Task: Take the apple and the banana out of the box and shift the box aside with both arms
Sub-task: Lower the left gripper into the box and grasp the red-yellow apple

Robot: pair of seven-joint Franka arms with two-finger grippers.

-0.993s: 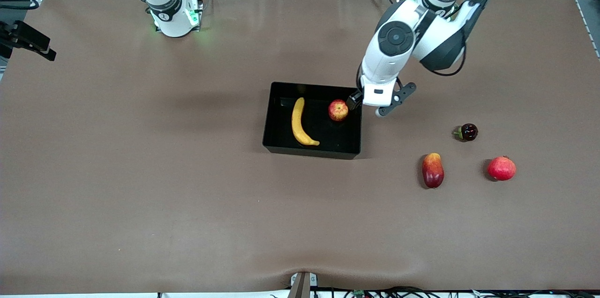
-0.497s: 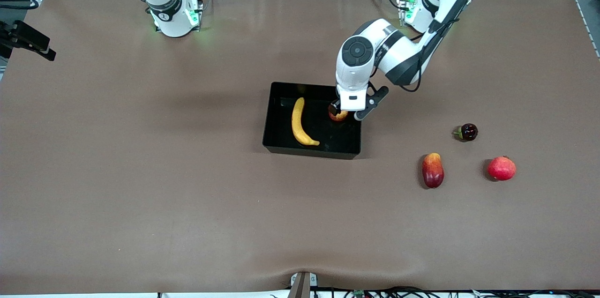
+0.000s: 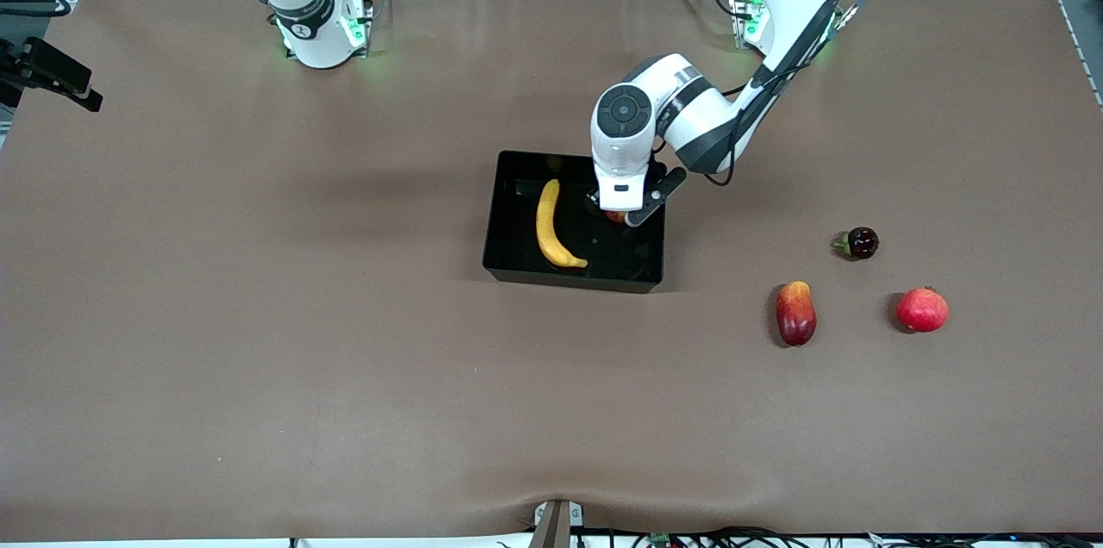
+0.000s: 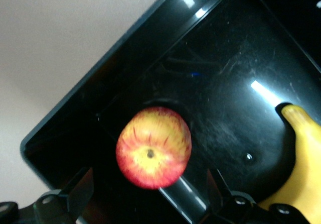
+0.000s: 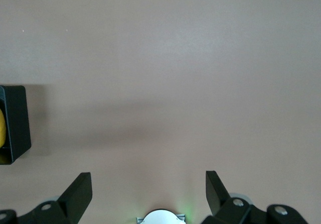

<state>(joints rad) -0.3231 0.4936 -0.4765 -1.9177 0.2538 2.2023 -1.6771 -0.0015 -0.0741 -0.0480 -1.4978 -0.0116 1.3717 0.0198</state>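
Observation:
The glossy black box sits mid-table with the yellow banana and the red-yellow apple lying in it. In the front view the left arm's hand covers most of the apple. My left gripper is open just over the apple, one finger on each side of it and not touching. The left wrist view also shows the box wall and the banana's tip. My right gripper is open and empty over bare table, with a corner of the box at the view's edge.
Three other fruits lie toward the left arm's end of the table: a red-yellow oblong fruit, a round red fruit and a small dark fruit. The right arm's base stands at the table's edge.
The left arm swung its hand from beside the box to over the apple inside it, now covering most of the apple. Fruits and box have not moved.

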